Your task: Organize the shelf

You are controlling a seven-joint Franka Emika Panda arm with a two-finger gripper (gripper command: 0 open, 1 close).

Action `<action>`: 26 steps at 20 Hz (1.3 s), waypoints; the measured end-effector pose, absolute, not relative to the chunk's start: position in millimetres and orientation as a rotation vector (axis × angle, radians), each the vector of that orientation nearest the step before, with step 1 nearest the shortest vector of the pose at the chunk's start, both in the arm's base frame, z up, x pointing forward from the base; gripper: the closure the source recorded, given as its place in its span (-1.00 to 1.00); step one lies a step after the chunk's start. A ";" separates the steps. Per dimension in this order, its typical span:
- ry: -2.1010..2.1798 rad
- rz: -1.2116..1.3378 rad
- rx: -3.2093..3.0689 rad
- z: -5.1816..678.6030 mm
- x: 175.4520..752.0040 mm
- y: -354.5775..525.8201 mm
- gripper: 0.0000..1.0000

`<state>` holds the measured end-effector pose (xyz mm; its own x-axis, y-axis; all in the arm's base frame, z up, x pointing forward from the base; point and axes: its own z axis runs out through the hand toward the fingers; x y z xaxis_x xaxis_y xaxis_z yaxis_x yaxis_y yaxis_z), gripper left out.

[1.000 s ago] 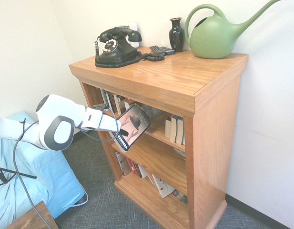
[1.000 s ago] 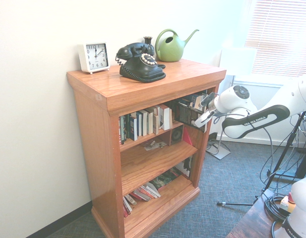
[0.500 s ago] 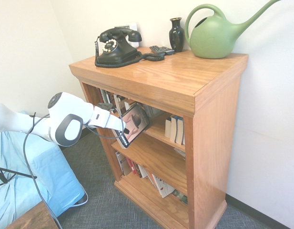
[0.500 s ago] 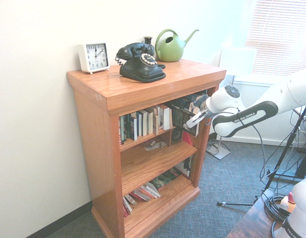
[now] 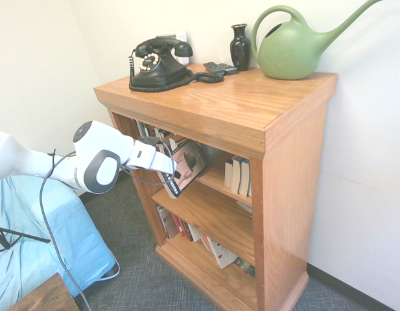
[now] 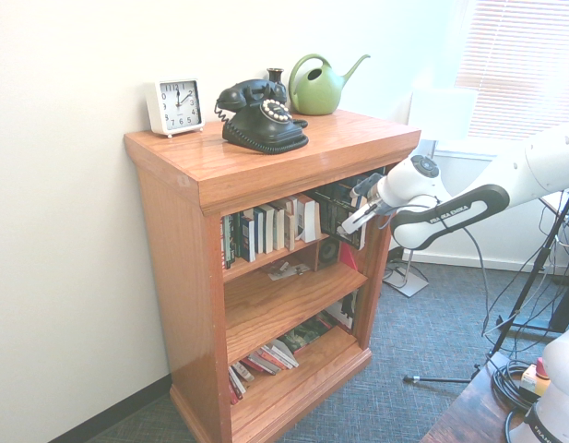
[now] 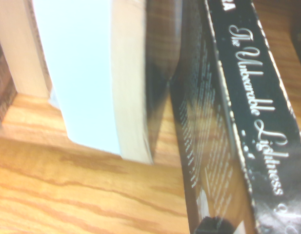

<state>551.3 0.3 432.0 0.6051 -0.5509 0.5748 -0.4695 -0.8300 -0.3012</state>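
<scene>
Two fingers [image 5: 176, 173] pinch a dark book [image 5: 187, 165] at the shelf's [image 5: 251, 110] top compartment

The gripper [image 5: 176, 173] is carrying the black book [image 5: 187, 166] toward two o'clock, into the shelf's [image 5: 251, 116] top compartment.

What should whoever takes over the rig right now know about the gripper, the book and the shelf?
Gripper: shut on the book, a black paperback held tilted at the mouth of the shelf's top tier.
Done: book brought up to the top tier, beside the standing books.
Left: slide it in upright, release, back out. Lower tiers hold leaning and flat books to straighten.
On top: phone, vase, watering can, clock.
</scene>
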 end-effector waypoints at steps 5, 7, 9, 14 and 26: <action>0.868 -1.040 -2.694 432.0 566.1 8.6 1.00; 0.875 -1.043 -2.692 431.7 571.7 11.0 1.00; 0.881 -1.049 -2.687 429.3 578.0 13.2 1.00; 0.885 -1.070 -2.675 427.7 592.5 17.7 1.00; 0.910 -1.097 -2.670 428.3 609.6 21.5 -1.00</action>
